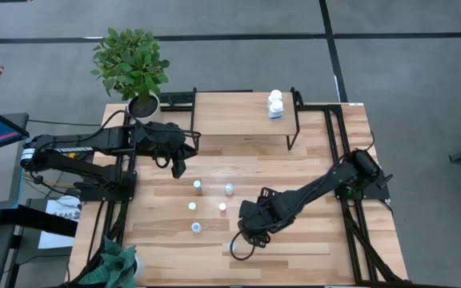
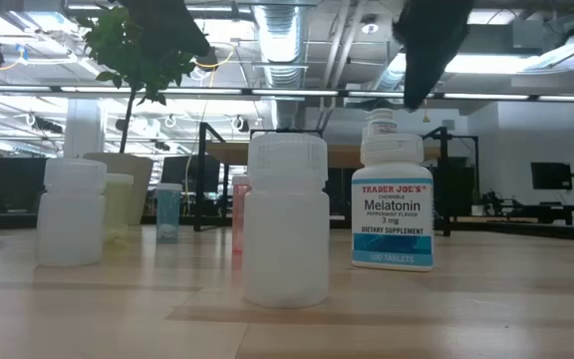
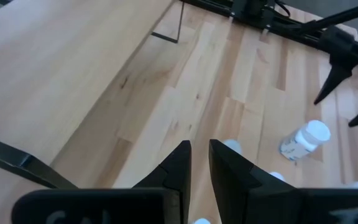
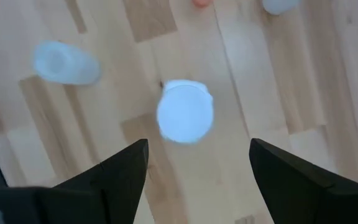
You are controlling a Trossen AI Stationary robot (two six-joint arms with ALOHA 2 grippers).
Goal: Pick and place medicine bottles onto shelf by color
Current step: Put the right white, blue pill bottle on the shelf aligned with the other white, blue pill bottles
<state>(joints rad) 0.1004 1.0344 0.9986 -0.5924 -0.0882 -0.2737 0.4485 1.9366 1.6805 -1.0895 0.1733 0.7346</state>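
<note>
Shelf [image 1: 230,112] holds 2 white bottles [image 1: 275,104]; others stand on surface [image 1: 310,240]. Right gripper [image 4: 197,163] jaws apart above white bottle [image 4: 184,112]. Left gripper [image 3: 199,163] jaws together, empty.

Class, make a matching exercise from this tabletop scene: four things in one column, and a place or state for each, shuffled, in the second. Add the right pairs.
Things
1. left gripper
2. right gripper
3. Melatonin bottle
4. potted plant

Places or states
A. jaws open, above a white bottle cap
B. standing upright on the table, label facing the low camera
C. jaws shut, holding nothing, near the shelf
D. at the table's far left corner

Pairs: 1-C, 2-A, 3-B, 4-D
</note>
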